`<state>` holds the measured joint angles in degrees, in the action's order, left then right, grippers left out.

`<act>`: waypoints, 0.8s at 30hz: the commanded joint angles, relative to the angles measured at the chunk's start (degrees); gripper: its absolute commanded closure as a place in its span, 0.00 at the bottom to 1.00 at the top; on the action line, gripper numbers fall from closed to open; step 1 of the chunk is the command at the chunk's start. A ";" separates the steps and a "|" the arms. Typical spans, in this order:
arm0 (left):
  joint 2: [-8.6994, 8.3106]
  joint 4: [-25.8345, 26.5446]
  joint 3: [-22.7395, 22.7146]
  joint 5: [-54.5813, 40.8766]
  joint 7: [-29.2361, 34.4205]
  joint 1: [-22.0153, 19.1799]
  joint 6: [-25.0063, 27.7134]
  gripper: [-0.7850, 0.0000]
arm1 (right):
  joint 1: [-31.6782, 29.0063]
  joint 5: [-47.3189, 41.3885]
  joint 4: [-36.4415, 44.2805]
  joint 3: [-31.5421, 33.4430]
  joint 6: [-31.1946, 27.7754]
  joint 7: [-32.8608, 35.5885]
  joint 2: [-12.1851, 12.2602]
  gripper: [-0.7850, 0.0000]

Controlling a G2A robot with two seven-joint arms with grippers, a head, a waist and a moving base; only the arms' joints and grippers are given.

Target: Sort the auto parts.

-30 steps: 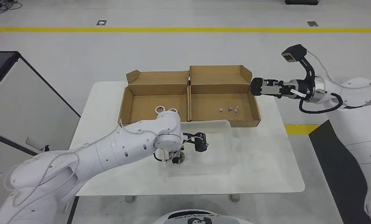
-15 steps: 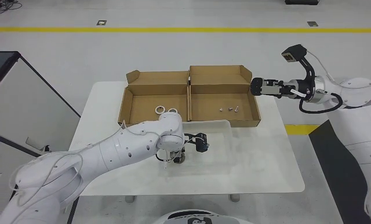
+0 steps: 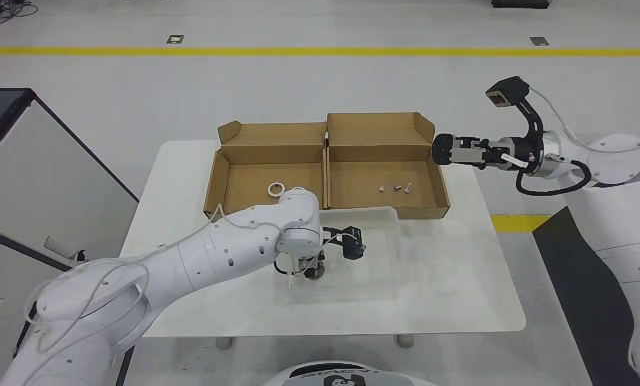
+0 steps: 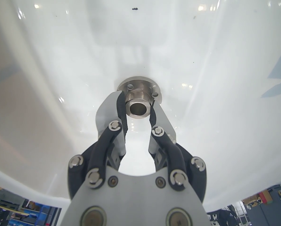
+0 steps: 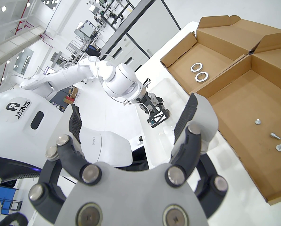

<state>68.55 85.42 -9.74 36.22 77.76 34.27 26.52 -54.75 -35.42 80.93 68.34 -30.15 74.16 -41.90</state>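
Observation:
My left gripper (image 4: 137,101) is down inside the white tray (image 3: 372,248), shut on the neck of a metal flanged bushing (image 4: 140,84) whose flange rests on the tray floor. From above, the left gripper (image 3: 314,270) is at the tray's near left part, partly hidden under the arm. My right gripper (image 3: 437,149) hangs open and empty beside the right edge of the right cardboard box (image 3: 385,168). Three small bolts (image 5: 275,136) lie in that box. Two white rings (image 5: 201,76) lie in the left cardboard box (image 3: 250,181).
The two open boxes stand side by side at the table's back, with the tray just in front of them. The white table (image 3: 450,276) has bare surface to the right of the tray. The left gripper (image 5: 158,118) also appears in the right wrist view.
The left arm has shifted slightly to the right over the tray, with its gripper low at the bushing. The right arm has not moved.

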 commanded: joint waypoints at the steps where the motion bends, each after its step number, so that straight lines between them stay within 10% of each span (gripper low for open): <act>1: 0.09 -0.11 0.00 -0.07 -0.03 -0.04 0.03 0.73 | 0.00 0.00 0.00 0.00 0.00 0.00 0.00 0.00; 24: 0.25 -0.07 0.00 -0.27 0.06 -0.05 -0.06 0.57 | 0.00 0.00 0.00 0.00 0.00 0.00 0.00 0.00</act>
<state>68.80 85.34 -9.74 35.95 77.84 34.21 26.45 -54.75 -35.42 80.93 68.34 -30.15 74.16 -41.90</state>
